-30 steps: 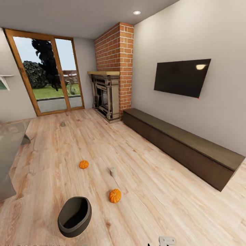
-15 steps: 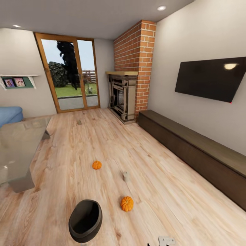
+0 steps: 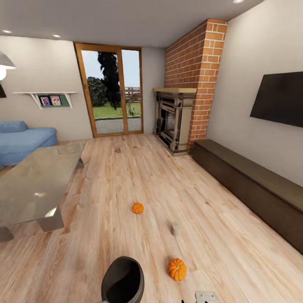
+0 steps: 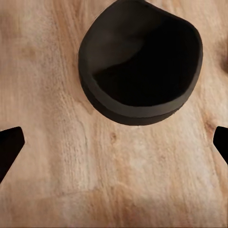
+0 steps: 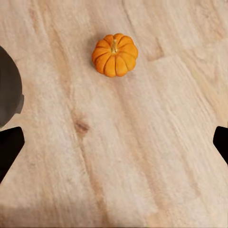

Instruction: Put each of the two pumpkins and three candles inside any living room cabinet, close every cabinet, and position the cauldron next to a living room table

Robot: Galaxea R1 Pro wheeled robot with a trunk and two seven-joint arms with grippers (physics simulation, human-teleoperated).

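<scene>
Head view: glossy black round cauldron (image 3: 123, 281) at bottom centre on the wood floor (image 3: 126, 185), orange ribbed pumpkin (image 3: 177, 269) beside it, second pumpkin (image 3: 137, 208) and grey stubby candle (image 3: 176, 229) mid-frame, another candle (image 3: 118, 150) farther up; glass-topped coffee table left, dark-brown low cabinet (image 3: 252, 189) right.

Left wrist view: left claw (image 4: 114, 142) spread open, empty, cauldron (image 4: 140, 61) beyond it.

Right wrist view: right claw (image 5: 114, 142) open, pumpkin (image 5: 115, 54) ahead.

No readable writing.

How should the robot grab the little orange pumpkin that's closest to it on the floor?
Probably from straight above. The near pumpkin sits upright on the wooden floor with its short stem pointing up, nothing touching it. The right gripper, open wide, could come down so its fingers close on two opposite ribbed sides around the fattest middle. The stem looks too thin and short to hold well.
</scene>
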